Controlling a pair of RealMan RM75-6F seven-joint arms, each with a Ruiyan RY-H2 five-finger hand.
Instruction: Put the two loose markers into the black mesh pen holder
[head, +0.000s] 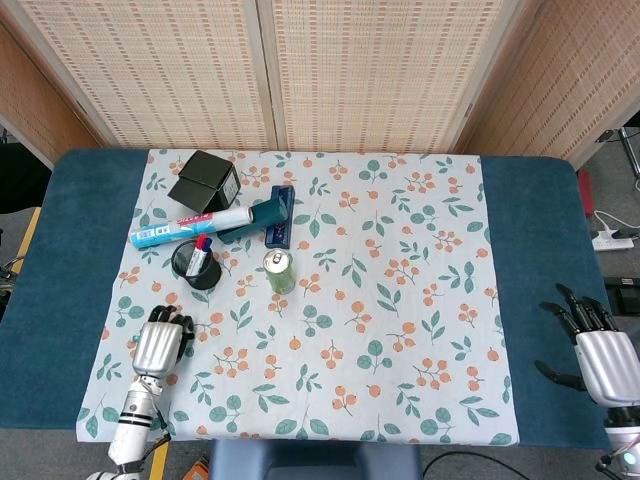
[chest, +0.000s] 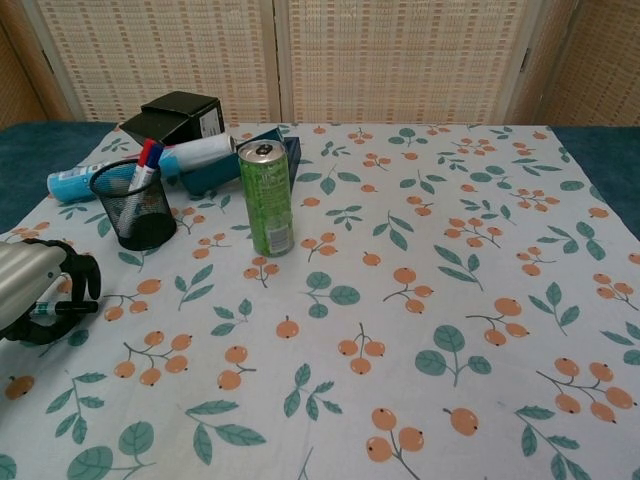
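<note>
The black mesh pen holder (head: 195, 263) (chest: 136, 207) stands at the left of the floral cloth, with a red-capped and a blue-capped marker upright inside it. My left hand (head: 161, 345) (chest: 36, 290) lies on the cloth in front of the holder. Its fingers are curled around a loose marker (chest: 58, 309) with a black tip that lies flat on the cloth. In the head view the hand hides that marker. No other loose marker shows. My right hand (head: 603, 358) hovers at the table's right edge, fingers spread and empty; the chest view does not show it.
A green drink can (head: 279, 271) (chest: 267, 197) stands just right of the holder. Behind the holder lie a blue-and-white tube (head: 190, 229) (chest: 76, 182), a dark blue box (head: 276, 215) (chest: 226, 165) and a black box (head: 204, 181) (chest: 180, 115).
</note>
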